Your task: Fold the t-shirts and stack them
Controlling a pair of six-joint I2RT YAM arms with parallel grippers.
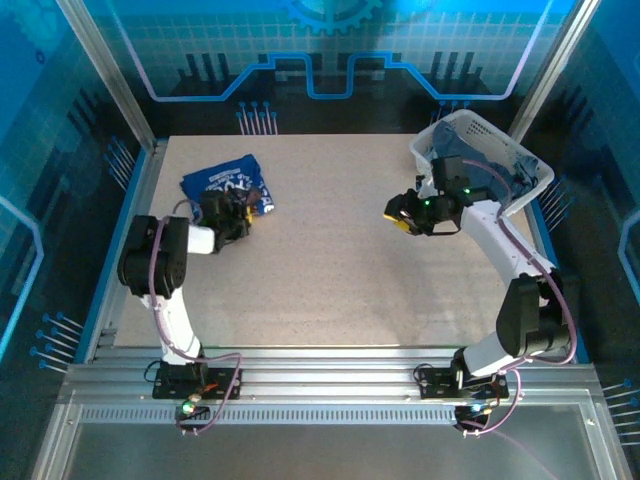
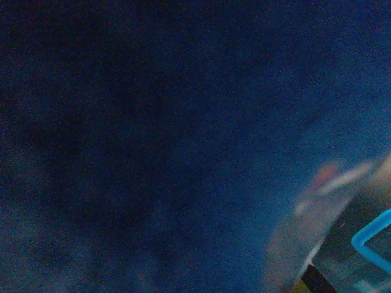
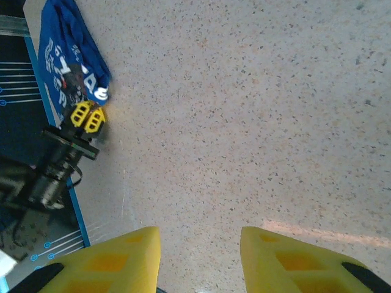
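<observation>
on my left the royal blue t-shirt [image 1: 225,180] lies folded at the table's [image 1: 340,270] far left part, print up. the left gripper [image 1: 237,212] is at its near edge, yellow fingers [image 3: 85,117] close together against the hem; i cannot tell if cloth is pinched. blue fabric covers the left wrist view. further right, the right gripper [image 3: 198,235] hovers released and empty over bare table. far right, the white basket [image 1: 470,118] holds grey-blue t-shirts [image 1: 497,157].
</observation>
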